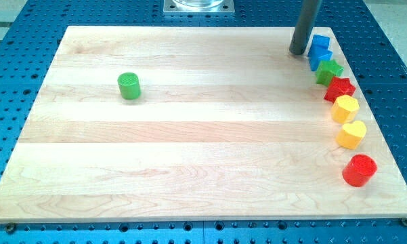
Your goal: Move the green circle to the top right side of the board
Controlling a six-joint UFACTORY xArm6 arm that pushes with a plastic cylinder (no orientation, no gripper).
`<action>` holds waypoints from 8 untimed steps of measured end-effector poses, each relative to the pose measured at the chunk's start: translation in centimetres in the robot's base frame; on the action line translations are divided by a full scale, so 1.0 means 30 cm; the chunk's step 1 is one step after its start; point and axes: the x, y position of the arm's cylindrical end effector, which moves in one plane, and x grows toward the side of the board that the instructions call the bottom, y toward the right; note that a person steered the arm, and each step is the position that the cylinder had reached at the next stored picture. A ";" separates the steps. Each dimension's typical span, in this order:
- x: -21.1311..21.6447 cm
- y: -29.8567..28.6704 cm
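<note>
The green circle (129, 86) is a short green cylinder standing alone on the wooden board (189, 156), at the view's upper left. My tip (298, 51) is the lower end of the dark rod, at the view's top right, far to the right of the green circle. It stands just left of the blue blocks and touches no block that I can tell.
A curved row of blocks runs down the board's right edge: two blue blocks (319, 51), a green star (329, 70), a red star (339, 88), a yellow hexagon (345, 108), a yellow heart (351, 134) and a red cylinder (359, 169). A blue perforated table surrounds the board.
</note>
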 end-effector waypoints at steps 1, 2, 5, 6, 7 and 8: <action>0.085 -0.311; 0.505 -0.500; 0.531 -1.115; 0.412 -1.115; 0.276 -1.007; 0.157 -0.852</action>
